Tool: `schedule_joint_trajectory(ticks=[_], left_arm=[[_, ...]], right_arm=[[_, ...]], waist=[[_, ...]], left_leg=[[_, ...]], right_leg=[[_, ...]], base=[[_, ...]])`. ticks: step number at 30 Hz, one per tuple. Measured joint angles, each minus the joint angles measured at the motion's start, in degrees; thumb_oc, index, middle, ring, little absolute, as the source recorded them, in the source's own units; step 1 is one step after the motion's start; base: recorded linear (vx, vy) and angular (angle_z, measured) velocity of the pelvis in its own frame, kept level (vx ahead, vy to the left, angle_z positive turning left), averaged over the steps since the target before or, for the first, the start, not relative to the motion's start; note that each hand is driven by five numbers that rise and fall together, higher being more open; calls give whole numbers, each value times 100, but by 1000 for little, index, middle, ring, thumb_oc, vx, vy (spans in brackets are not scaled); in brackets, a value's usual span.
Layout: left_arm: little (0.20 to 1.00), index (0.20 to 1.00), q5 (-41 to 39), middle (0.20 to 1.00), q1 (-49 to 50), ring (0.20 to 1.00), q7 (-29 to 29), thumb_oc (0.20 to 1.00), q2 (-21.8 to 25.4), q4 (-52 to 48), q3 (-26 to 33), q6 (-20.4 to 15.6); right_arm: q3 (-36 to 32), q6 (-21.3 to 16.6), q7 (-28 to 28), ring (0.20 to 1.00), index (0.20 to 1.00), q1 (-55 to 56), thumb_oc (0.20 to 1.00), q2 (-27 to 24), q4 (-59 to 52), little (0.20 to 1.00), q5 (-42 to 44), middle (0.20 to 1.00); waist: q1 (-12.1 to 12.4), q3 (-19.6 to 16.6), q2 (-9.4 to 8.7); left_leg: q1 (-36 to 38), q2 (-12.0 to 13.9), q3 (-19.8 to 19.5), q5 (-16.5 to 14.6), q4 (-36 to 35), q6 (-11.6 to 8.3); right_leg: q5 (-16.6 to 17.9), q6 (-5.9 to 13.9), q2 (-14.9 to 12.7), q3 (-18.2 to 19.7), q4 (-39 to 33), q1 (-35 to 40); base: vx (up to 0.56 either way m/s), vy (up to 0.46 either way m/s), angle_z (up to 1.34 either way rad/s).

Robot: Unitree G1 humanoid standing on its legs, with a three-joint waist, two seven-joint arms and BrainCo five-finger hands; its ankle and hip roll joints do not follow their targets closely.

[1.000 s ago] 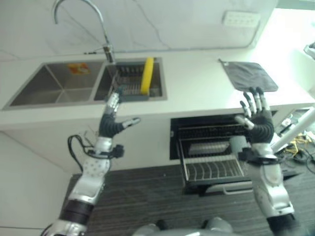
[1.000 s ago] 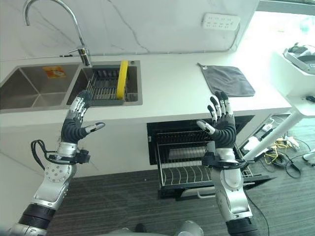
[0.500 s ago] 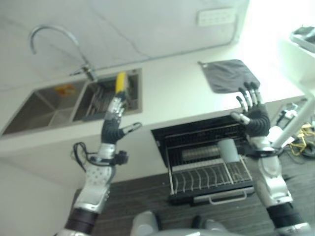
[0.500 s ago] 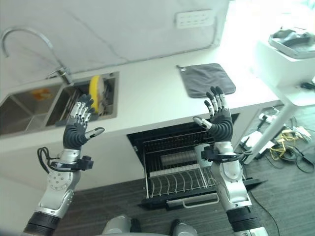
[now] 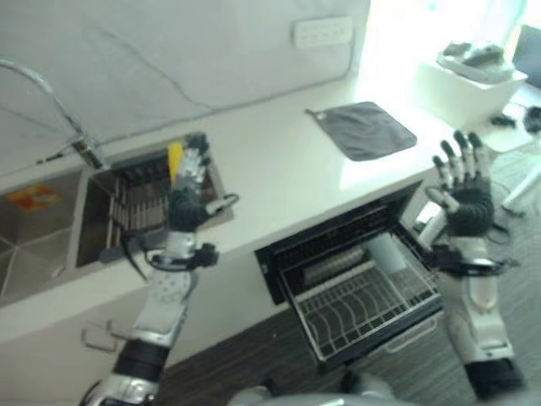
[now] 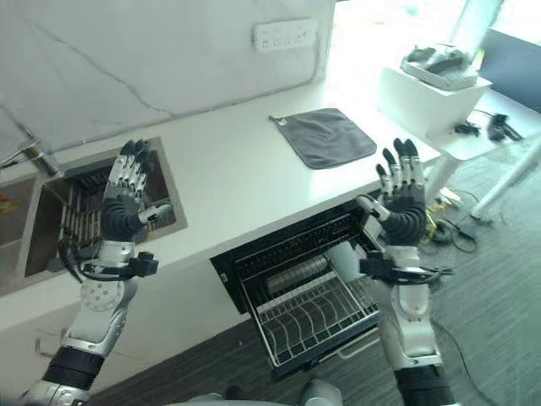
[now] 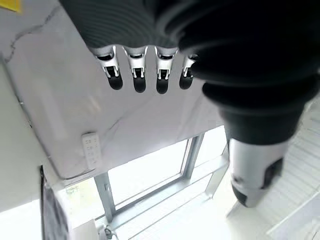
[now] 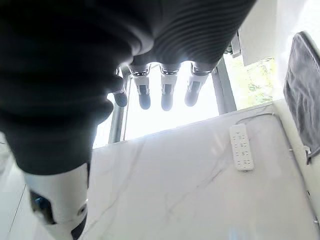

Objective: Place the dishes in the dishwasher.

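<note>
Daylight floods in from the window point(image 7: 150, 175) beyond the white countertop point(image 6: 237, 182), bleaching its far end; the left eye view looks softly blurred throughout

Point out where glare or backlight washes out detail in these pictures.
Left eye view: daylight bleaches the upper right corner and puts a sheen on the white countertop beside the dark grey cloth. Left wrist view: the bright window backlights the open left hand, leaving its cover near black. Right wrist view: the sunlit window likewise silhouettes the open right hand.
</note>
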Motion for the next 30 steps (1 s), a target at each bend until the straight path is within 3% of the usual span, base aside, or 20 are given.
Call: schedule_joint_trajectory(ticks=[2,3,6,7,9,11,13,16,18,19,21,25,26,27,28,29,30], left_arm=[[1000,1000,-6,1000,102,1000,31,1000,144,-63,271,-3],[1000,1000,-4,1000,106,1000,55,1000,140,-63,286,-2],[1000,1000,75,1000,359,1000,148,1000,50,-201,326,-4],[1000,1000,174,1000,488,1000,166,1000,50,-238,333,-7],[1000,1000,234,1000,762,1000,182,1000,-61,-249,303,-17],[1000,1000,267,1000,778,1000,237,1000,-67,-249,307,-18],[1000,1000,280,1000,786,1000,308,1000,-123,-245,307,-20],[1000,1000,285,1000,753,1000,410,1000,-502,-245,302,-63],[1000,1000,402,1000,691,1000,472,1000,-558,-228,255,-65],[1000,1000,441,1000,710,1000,478,1000,-556,-211,250,-65],[1000,1000,441,1000,728,1000,470,1000,-551,-211,251,-87],[1000,1000,438,1000,696,1000,461,1000,-548,-202,194,-161],[1000,1000,434,1000,535,1000,404,1000,-557,-112,14,-166],[1000,1000,422,1000,307,1000,344,1000,-570,1,-203,-168],[1000,1000,426,1000,26,1000,260,1000,-548,31,-528,-176],[1000,1000,427,1000,15,1000,252,1000,-544,18,-672,-227],[1000,1000,428,1000,39,1000,189,1000,-457,45,-628,-202]], right_arm=[[98,-19,-89,1000,1000,-116,1000,-47,-11,1000,-9,1000],[139,-16,-129,1000,1000,-147,1000,-49,-7,1000,-9,1000],[390,-20,-132,1000,1000,-334,1000,-30,64,1000,-11,1000],[423,-20,-130,1000,1000,-374,1000,-32,65,1000,-10,1000],[459,-20,-143,1000,1000,-394,1000,-24,69,1000,-3,1000],[466,-19,-125,1000,1000,-395,1000,-20,7,1000,-6,1000],[471,2,-59,1000,1000,-399,1000,-32,4,1000,-4,1000],[555,35,101,1000,1000,-389,1000,-50,8,1000,5,1000],[562,79,228,1000,1000,-395,1000,-156,11,1000,7,1000],[562,160,277,1000,1000,-413,1000,-196,15,1000,12,1000],[563,241,370,1000,1000,-428,1000,-206,34,1000,110,1000],[635,520,592,1000,1000,-411,1000,-225,-1,1000,217,1000],[605,532,609,1000,1000,-323,1000,-272,-14,1000,214,1000],[561,535,585,1000,1000,-199,1000,-320,-13,1000,217,1000],[541,484,543,1000,1000,-78,1000,-427,-7,1000,220,1000],[557,482,541,1000,1000,-75,1000,-425,16,1000,220,1000],[573,473,508,1000,1000,71,1000,-96,63,1000,210,1000]], waist=[[137,-26,-46],[192,-39,-78],[385,-40,-79],[457,-48,-101],[413,-55,-15],[401,-63,-8],[402,-118,109],[317,-312,410],[353,-331,425],[372,-324,354],[372,-340,256],[204,-351,218],[113,-345,173],[-3,-344,115],[-138,-359,99],[-34,-436,258],[-11,-407,-33]], left_leg=[[-142,-40,139,82,72,12],[-191,-57,145,108,75,22],[-272,-102,322,138,220,-4],[-280,-122,365,160,225,-35],[-290,75,291,267,241,-173],[-336,251,261,367,236,-321],[-378,350,220,430,214,-411],[-565,429,122,467,356,-446],[-746,424,-50,624,570,-473],[-787,384,-322,782,632,-551],[-730,457,-561,746,655,-580],[-443,1274,-306,761,288,-736],[-446,1371,226,704,327,-820],[-476,1391,815,684,417,-843],[-516,1345,1325,683,517,-835],[-394,1188,1045,658,507,-816],[-329,783,918,501,405,-717]], right_leg=[[-328,131,-115,6,759,141],[-415,145,-44,-3,663,358],[-561,110,132,-143,-363,803],[-606,7,224,-127,-731,911],[-371,-228,570,-70,-1365,1127],[-245,-343,818,-13,-1675,1174],[-163,-469,950,49,-1841,1151],[-154,-481,1009,35,-1733,1007],[-275,-593,912,32,-1496,837],[-309,-657,802,48,-1454,814],[-190,-661,698,63,-1511,908],[-52,-571,650,-55,-1567,951],[8,-450,485,-295,-1558,1016],[33,-371,306,-597,-1557,1122],[34,-122,103,-898,-1487,1224],[46,50,35,-819,-1325,1128],[102,104,-297,-670,-1190,1133]], base=[[-98,-9,-51],[-107,-131,-23],[-123,-199,-30],[-133,-218,-42],[-131,-237,-36],[-106,-187,-28],[-116,-146,-21],[-132,-89,2],[-70,25,2],[15,144,-10],[-18,215,-6],[-3,323,19],[12,446,82],[75,286,159],[157,382,128],[139,297,105],[228,482,36]])
